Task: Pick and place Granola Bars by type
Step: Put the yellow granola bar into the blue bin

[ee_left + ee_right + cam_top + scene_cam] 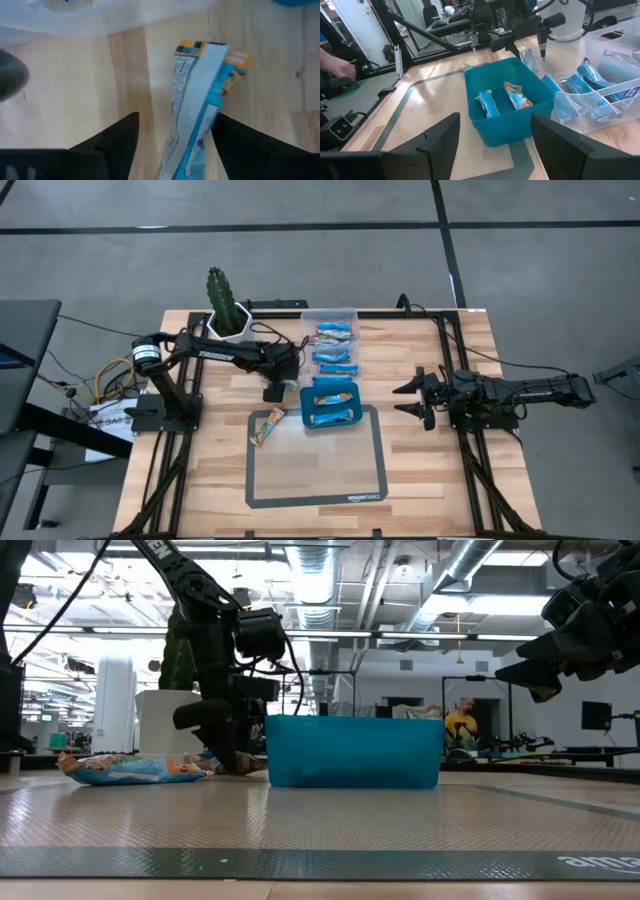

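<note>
A blue-and-white granola bar with an orange end (200, 110) lies on the wood between the open fingers of my left gripper (177, 116). The high view shows that gripper (272, 392) just left of the teal tray (305, 408), with a bar (267, 423) lying flat at the mat's far left corner. Two bars (487, 102) (517, 95) lie in the tray. Several blue bars (590, 80) sit in the clear box (332, 315). My right gripper (408, 399) hovers open, right of the tray. My left gripper points down with one finger on each side of the bar. One finger (235, 140) stands right at the bar's long edge (212, 125); I cannot tell whether it touches. The bar rests on the table.
A cactus in a white pot (225, 310) stands at the table's far edge, behind the left arm. The grey mat (315, 495) covers the near middle of the table. In the right wrist view a person's hand (340, 67) shows in the room beyond the table.
</note>
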### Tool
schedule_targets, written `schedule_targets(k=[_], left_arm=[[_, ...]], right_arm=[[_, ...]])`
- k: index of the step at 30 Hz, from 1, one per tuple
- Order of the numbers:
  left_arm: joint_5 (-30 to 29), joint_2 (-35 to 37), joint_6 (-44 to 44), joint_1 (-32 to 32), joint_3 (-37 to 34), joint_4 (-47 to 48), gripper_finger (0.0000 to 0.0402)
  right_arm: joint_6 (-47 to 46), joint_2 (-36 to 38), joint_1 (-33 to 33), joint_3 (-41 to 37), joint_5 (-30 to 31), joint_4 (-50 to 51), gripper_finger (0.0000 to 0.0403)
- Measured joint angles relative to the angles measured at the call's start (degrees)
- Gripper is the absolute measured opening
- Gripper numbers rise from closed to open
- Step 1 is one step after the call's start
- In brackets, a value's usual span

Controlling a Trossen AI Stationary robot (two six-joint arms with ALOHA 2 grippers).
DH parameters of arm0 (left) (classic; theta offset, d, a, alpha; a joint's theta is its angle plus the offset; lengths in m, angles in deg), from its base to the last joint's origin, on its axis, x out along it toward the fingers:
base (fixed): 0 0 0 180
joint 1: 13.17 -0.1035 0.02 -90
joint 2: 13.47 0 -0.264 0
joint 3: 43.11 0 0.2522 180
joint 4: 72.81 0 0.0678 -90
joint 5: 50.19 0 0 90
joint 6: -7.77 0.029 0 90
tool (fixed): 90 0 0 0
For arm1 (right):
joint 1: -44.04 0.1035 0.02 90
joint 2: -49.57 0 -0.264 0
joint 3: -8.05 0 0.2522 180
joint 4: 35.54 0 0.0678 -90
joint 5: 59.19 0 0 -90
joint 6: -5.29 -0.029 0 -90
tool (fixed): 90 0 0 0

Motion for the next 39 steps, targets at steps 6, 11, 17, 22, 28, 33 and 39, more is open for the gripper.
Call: schedule_targets(k=[6, 11, 17, 22, 28, 33, 39], left_arm=[[-0.2, 0.2, -1.2, 0.6, 0.0, 0.4, 0.0165], [-0.2, 0.3, -6.7, 1.1, 0.0, 1.2, 0.0087], [0.1, 5.1, -11.9, 1.7, 0.0, 2.2, 0.0043], [0.0, 12.2, -17.9, 1.7, 0.0, 3.6, 0.0039], [0.0, 24.4, -27.5, 3.0, 0.0, 3.6, 0.0042], [1.9, 30.8, -33.0, 6.1, 0.0, -5.0, 0.0041], [10.7, 29.8, -35.1, 11.2, 0.0, -19.1, 0.0041]], right_arm=[[0.0, 0.0, 0.0, 0.0, 0.0, 0.1, 0.0235], [0.0, 0.0, 0.0, 0.0, 0.0, 0.0, 0.0235], [0.0, 0.0, 0.0, 0.0, 0.0, 0.0, 0.0235], [0.0, 0.0, 0.0, 0.0, 0.0, 0.0, 0.0235], [0.0, 0.0, 0.0, 0.0, 0.0, 0.0, 0.0235], [0.0, 0.0, 0.0, 0.0, 0.0, 0.0, 0.0235], [0.0, 0.0, 0.0, 0.0, 0.0, 0.0, 0.0235]])
